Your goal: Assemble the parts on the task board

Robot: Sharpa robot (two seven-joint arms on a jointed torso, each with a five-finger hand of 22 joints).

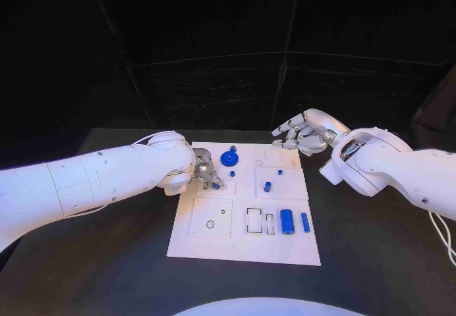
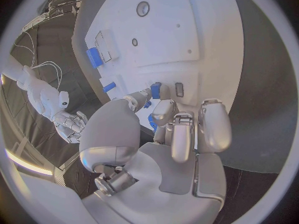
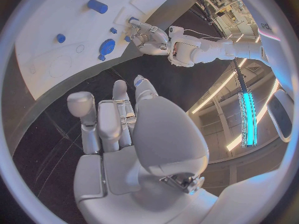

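The white task board (image 1: pixel 242 243) lies in the middle of the table. My left hand (image 1: pixel 203 175) rests low over its left upper part. Thumb and fingertips (image 2: pixel 163 107) pinch a small blue part (image 2: pixel 156 90) above the board's surface (image 2: pixel 187 30); the same part (image 1: pixel 215 186) peeks out beside the fingers. A blue gear (image 1: pixel 229 158) and a small peg (image 1: pixel 232 174) sit just beyond that hand. Two short pegs (image 1: pixel 268 187) stand in the right upper panel. A thick blue cylinder (image 1: pixel 286 220) and a thinner one (image 1: pixel 305 222) lie lower right. My right hand (image 1: pixel 304 135) hovers off the far right corner, fingers apart, holding nothing.
A round hole (image 1: pixel 210 224) and a rectangular slot (image 1: pixel 255 220) are in the board's near panels. The gear (image 3: pixel 107 47) and my left hand (image 3: pixel 149 37) appear across the board (image 3: pixel 56 69) from the right hand (image 3: pixel 124 129). Black table surrounds the board.
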